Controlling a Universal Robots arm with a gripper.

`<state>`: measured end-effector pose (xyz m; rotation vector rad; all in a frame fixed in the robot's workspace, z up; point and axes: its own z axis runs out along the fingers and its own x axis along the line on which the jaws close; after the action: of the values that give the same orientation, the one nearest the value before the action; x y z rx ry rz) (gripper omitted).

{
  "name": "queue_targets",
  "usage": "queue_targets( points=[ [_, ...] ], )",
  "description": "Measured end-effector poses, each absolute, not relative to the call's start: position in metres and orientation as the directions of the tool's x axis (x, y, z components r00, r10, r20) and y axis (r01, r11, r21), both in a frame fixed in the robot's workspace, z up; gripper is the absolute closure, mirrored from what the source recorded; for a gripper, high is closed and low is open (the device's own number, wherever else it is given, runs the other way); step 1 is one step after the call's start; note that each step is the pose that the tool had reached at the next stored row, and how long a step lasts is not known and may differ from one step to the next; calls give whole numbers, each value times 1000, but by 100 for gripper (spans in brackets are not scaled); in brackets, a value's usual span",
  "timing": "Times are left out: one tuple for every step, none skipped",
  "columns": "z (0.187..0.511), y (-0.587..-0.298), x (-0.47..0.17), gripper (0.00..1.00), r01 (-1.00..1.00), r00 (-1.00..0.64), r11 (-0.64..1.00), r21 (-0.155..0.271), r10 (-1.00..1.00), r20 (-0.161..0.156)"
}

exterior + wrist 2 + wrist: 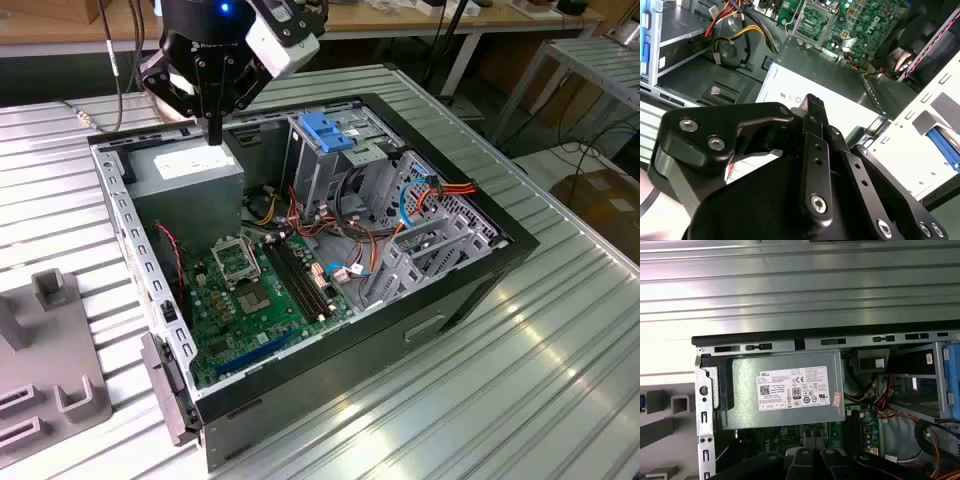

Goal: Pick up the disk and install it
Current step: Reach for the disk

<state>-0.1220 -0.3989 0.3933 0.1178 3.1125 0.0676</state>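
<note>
Ribbed metal surface (520,330) carrying an open computer case (450,305), lying on its side with its interior exposed, in the exterior view. The arm's black gripper (213,135) hangs point-down over the grey power-supply box (190,170) at the case's rear corner, its fingers pressed together and pinching nothing; the second wrist view shows the same closed tips (812,102) just above the box's white label.

Beside the box lies the green motherboard (250,290). Toward the exterior view's right stands the metal drive cage (320,175), topped by a blue bracket (325,130), with red, yellow and blue cables lying in front of it and to its right.

Outside the case, on the exterior view's left, a grey fixture (50,370) rests on the surface. In the second wrist view a blue-railed edge that appears to be the disk (946,146) lies beyond the case's pale side wall, well apart from the gripper; too little of it is visible to be sure.
</note>
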Motion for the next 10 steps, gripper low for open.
queue_targets(
  points=[
    [393,-399,-123,90,75,-997,996,44,76,-24],
    [393,-399,-124,90,75,-997,996,44,76,-25],
    [393,-399,-125,90,75,-997,996,44,76,-24],
    [393,-399,-125,90,75,-997,996,44,76,-24],
    [393,-399,-126,90,75,-997,996,44,76,-24],
    [393,-399,-127,90,75,-997,996,44,76,-25],
    [393,-399,-128,90,75,-997,996,44,76,-24],
    [393,-399,-129,90,75,-997,996,44,76,-24],
    [393,-399,-129,90,75,-997,996,44,76,-24],
    [393,-399,-130,90,75,-997,996,44,76,-24]
  ],
)
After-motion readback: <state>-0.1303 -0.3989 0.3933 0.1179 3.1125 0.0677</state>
